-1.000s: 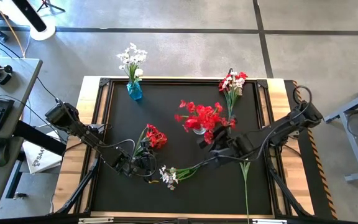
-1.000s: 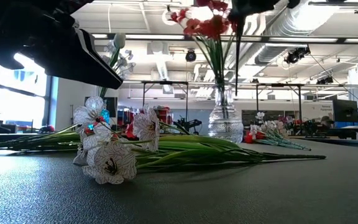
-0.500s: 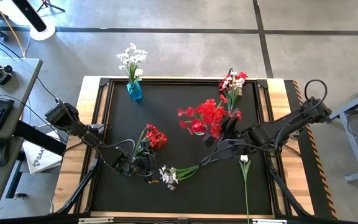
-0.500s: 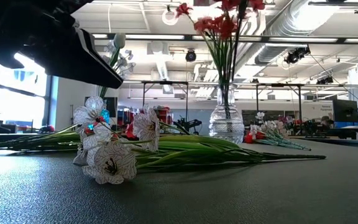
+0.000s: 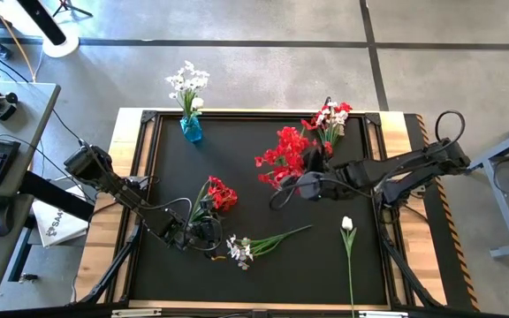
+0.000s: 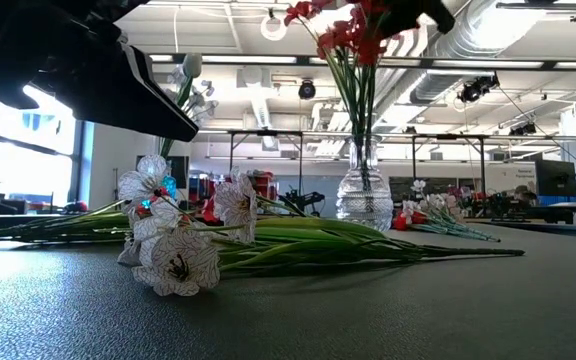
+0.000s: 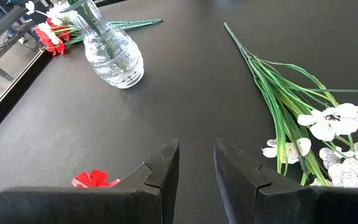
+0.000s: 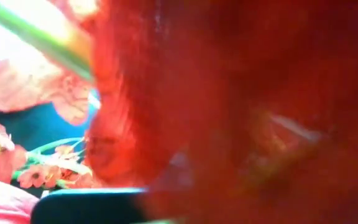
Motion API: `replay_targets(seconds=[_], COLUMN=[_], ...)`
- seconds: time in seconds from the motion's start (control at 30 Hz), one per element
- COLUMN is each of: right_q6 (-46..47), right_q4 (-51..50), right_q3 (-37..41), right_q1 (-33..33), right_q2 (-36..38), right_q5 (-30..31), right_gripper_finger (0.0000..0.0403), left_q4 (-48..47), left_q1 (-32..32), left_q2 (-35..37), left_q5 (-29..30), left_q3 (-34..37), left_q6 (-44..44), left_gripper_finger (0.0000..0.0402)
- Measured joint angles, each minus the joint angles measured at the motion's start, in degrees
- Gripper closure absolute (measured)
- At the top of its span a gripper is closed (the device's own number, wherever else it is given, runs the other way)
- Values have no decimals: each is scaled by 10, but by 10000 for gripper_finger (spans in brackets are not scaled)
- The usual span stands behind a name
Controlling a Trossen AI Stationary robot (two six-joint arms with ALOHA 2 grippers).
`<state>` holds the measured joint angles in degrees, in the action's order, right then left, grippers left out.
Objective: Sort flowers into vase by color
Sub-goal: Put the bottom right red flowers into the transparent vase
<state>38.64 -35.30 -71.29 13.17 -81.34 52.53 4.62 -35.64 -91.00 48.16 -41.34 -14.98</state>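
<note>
The right gripper [image 5: 312, 170] sits among the red flowers [image 5: 283, 159] standing in the clear vase [image 6: 363, 196], jaws closed; whether they pinch a stem is hard to tell, blossoms filling its camera. The left gripper [image 7: 196, 163] rests low, jaws slightly parted and empty. A white sprig [image 7: 303, 109] lies just beside them, a red blossom [image 7: 93, 179] on the other side.

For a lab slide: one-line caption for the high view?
Right end effector shut at red flowers in clear vase; left end effector beside white sprig on table.
</note>
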Motion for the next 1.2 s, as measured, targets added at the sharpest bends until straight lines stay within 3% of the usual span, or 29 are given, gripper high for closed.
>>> replay_targets(seconds=[0.27,0.6,0.77,1.0,1.2], right_q6=[-13,-30,-25,-16,-14], right_q4=[0,-24,-31,-30,-30], right_q3=[0,0,0,0,0], right_q1=[-17,-17,-17,-16,-16], right_q2=[0,35,77,122,108], right_q5=[-34,-140,-183,-185,-176], right_gripper_finger=[352,192,147,162,255], left_q4=[0,0,0,0,0], left_q1=[0,0,0,0,0], left_q2=[0,0,0,0,0], left_q5=[0,0,0,0,0], left_q3=[0,0,0,0,0], left_q6=[-5,-5,-5,-5,-8], left_gripper_finger=[311,311,311,311,311])
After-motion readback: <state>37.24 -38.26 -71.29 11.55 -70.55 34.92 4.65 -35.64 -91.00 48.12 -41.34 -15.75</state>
